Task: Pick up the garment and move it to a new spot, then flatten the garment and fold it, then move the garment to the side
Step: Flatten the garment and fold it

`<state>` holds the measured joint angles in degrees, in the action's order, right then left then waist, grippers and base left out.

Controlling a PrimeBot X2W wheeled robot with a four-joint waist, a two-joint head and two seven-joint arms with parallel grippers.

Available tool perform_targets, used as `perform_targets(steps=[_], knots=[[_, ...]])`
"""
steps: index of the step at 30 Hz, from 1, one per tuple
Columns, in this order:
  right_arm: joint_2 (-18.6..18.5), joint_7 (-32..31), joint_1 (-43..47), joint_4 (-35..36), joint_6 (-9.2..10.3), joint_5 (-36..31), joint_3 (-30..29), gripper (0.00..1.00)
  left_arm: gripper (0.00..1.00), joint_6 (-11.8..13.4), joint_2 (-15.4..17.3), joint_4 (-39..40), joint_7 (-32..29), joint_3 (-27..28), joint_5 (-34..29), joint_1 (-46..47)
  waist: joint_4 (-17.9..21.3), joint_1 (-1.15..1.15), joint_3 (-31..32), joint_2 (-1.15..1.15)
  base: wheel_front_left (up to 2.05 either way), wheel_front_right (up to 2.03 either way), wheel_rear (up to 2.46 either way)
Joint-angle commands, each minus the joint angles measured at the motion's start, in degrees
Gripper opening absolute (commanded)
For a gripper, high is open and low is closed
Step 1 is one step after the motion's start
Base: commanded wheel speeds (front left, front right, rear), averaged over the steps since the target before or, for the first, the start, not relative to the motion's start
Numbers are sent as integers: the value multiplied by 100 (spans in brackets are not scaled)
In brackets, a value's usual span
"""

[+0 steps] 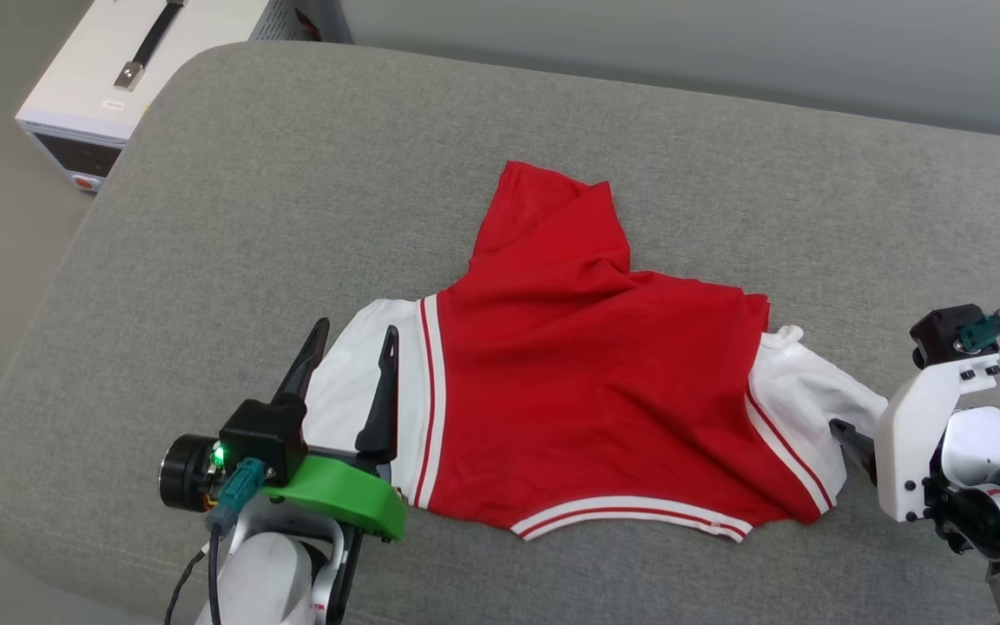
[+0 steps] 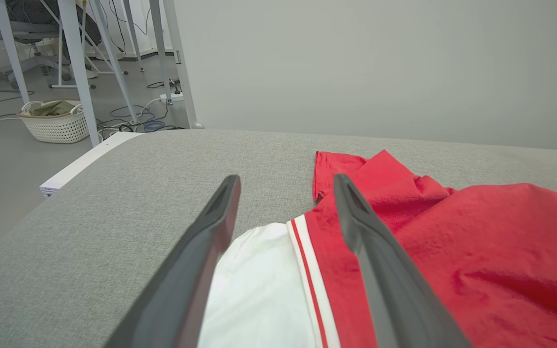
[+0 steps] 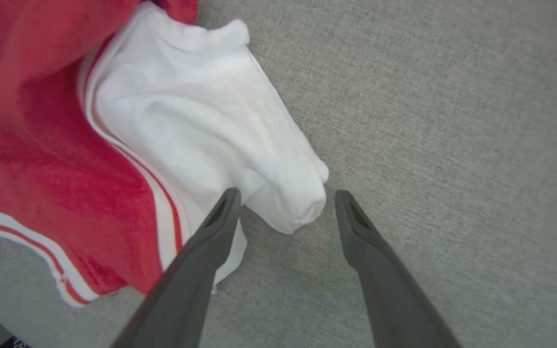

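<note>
Grey cushion [image 1: 292, 217] under garment [image 1: 587, 373]; box [image 1: 109, 78] nearby

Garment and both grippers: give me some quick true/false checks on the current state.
1. The garment lies on the grey cushion. True.
2. The left gripper is shut on a sleeve. False: it is open, fingers apart at the white sleeve, gripping nothing.
3. The right gripper is open by the other white sleeve. True.
4. The garment is folded into a neat rectangle. False: it lies spread and wrinkled.
5. A basket sits on the cushion. False: the white basket stands on the floor.
</note>
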<state>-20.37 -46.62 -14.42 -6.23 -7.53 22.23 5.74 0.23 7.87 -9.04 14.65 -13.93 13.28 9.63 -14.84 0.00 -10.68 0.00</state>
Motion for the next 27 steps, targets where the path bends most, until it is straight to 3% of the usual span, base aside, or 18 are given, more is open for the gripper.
perform_targets(steps=[1,7,8,9,10,11,27], knots=[[-14,38,-109,-78,4,-43,29,100,100,-40,-48,-12,34,30,-59,104,-153,0,-151,0,0,0,0],[-22,163,-203,-434,4,45,171,100,100,-116,-138,-69,34,113,-165,120,-238,0,-218,0,0,0,0],[-31,195,-205,-482,4,57,189,85,100,-127,-148,-82,34,123,-181,119,-240,0,-217,0,0,0,0],[-46,238,-204,-533,4,73,219,44,100,-140,-158,-96,34,137,-199,117,-236,0,-210,0,0,0,0],[-60,272,-203,-568,4,89,250,29,100,-148,-163,-108,34,154,-212,111,-224,0,-201,0,0,0,0],[-84,319,-201,-606,4,116,285,0,100,-156,-167,-123,34,175,-229,102,-208,0,-186,0,0,0,0],[-610,636,225,-676,4,504,-118,0,100,-281,-131,-453,35,360,-403,-114,409,0,375,0,0,0,0]])
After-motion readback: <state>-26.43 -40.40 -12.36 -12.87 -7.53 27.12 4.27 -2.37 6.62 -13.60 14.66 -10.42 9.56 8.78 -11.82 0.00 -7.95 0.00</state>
